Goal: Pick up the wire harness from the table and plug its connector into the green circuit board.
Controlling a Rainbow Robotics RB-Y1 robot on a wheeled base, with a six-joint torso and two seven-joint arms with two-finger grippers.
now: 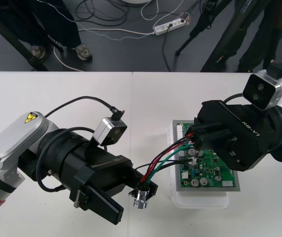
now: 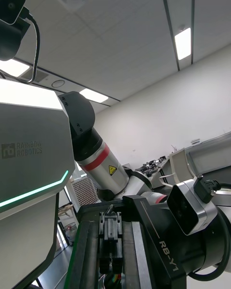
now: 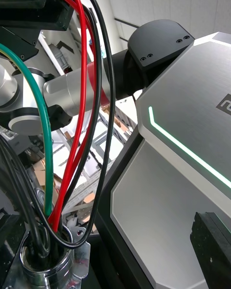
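We see the wire harness [image 1: 163, 160] strung between the two arms, lifted off the bench [image 1: 57, 94]. Its red, green and black wires arc from the round metal socket [image 1: 141, 197] up to the plug end, which is hidden inside the right claw [image 1: 194, 140]. That claw is pressed together on the wires and sits over the far-left part of the green circuit board [image 1: 210, 170]. We judge it is holding the plug ready for insertion, but we cannot tell whether the plug has entered the board.

The left claw [image 1: 133, 201] stands spread just left of the white base [image 1: 200, 198], with the socket lying against one of its fingers [image 3: 211, 245]. We take this as steadying the loose end so the wires do not drag the plug aside.

The bench is plain, pale and otherwise bare. Beyond its far edge, the dark floor [image 1: 131, 49] carries loose cables and a power strip [image 1: 169, 25].
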